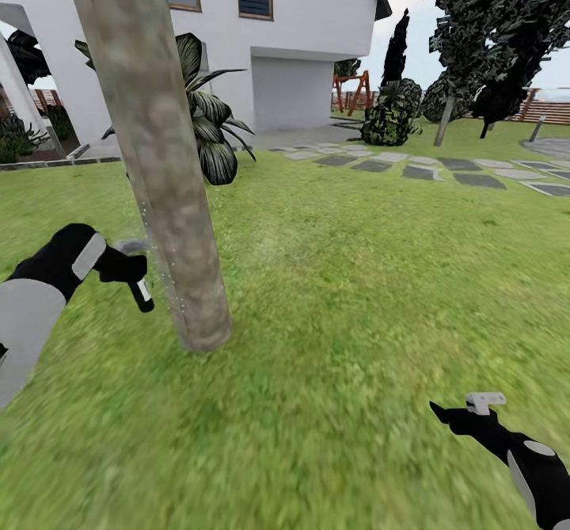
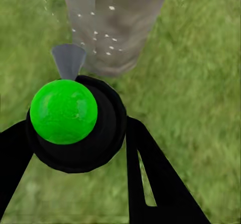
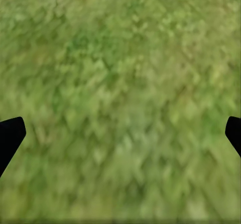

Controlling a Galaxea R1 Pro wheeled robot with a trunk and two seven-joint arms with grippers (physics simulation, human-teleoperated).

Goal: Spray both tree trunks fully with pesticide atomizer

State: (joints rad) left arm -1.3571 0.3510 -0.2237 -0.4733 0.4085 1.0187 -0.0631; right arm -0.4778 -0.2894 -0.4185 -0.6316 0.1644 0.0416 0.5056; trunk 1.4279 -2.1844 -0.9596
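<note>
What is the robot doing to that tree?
The robot's left hand is holding a little black spray bottle with a green spot, right beside the tree trunk on the grass. Its grey nozzle points at the trunk, and tiny white specks dot the bark low down. The right hand hangs open over the lawn, holding nothing. Another dark-leaved tree stands farther back.

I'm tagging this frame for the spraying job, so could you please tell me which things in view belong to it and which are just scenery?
Part of the job:
- pesticide atomizer, held in the left gripper
- near tree trunk, dotted with white specks

Just scenery:
- second tree by the fence
- broad-leaved bush
- house
- stepping stones
- right gripper, empty over grass
</note>
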